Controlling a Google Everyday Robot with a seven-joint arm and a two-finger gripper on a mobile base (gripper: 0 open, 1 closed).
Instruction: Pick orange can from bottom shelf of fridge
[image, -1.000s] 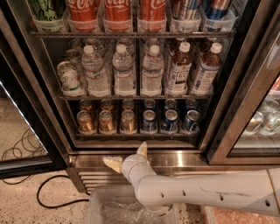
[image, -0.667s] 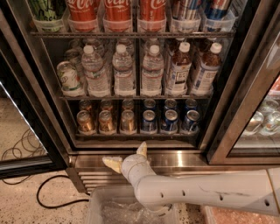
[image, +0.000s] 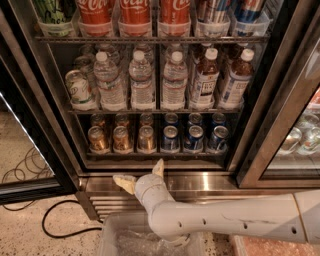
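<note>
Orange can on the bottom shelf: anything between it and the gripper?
Nothing visible. The gripper, open, is before the steel base just below the bottom shelf. The nearest orange can stands in the front row above it; blue cans stand aside.

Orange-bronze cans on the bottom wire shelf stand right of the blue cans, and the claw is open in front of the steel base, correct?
No. The camera view shows the small orange-bronze cans on the thin bottom wire shelf left of the blue cans. The white claw is open in front of the ribbed steel base.
</note>
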